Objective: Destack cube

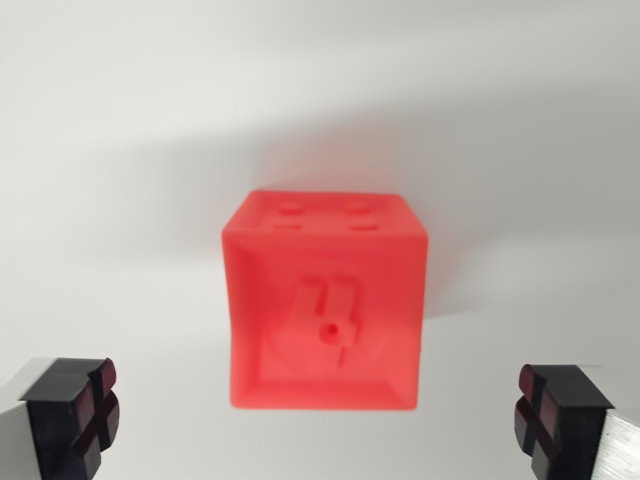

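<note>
A red cube (pixel 325 300) stands on the white surface in the middle of the wrist view. Its side face carries small raised studs, and its top face is recessed with a moulded shape inside. No second cube lies under it. My gripper (pixel 320 420) is open, with the left fingertip (pixel 75 415) and the right fingertip (pixel 558 420) at the bottom corners. The cube sits between and beyond the fingertips, apart from both. Nothing is held.
A plain white surface (pixel 120 150) surrounds the cube on all sides. A soft shadow falls behind and to the right of the cube.
</note>
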{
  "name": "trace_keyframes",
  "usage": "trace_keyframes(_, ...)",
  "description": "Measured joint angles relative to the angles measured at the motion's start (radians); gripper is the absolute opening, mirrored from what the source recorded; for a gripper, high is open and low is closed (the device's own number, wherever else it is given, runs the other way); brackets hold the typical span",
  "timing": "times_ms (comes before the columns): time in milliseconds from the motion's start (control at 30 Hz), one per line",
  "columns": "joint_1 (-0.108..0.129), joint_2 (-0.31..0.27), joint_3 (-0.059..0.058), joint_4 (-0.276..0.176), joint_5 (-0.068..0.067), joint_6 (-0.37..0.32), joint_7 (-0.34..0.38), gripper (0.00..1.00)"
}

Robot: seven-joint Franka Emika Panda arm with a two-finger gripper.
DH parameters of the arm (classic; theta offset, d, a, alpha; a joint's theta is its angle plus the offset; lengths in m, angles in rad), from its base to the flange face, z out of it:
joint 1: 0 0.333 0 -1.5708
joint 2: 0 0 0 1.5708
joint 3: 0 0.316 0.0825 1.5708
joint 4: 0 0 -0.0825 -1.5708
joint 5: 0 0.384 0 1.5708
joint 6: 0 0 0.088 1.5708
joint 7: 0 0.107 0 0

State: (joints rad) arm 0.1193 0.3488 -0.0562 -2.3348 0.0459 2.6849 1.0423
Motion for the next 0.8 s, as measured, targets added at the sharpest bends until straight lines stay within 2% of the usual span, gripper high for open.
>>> trace_keyframes(267,0.004,-0.081,-0.005,-0.007,-0.011,-0.073,0.008,1.00)
trace_keyframes(800,0.004,-0.230,-0.007,0.005,-0.031,-0.233,0.023,1.00)
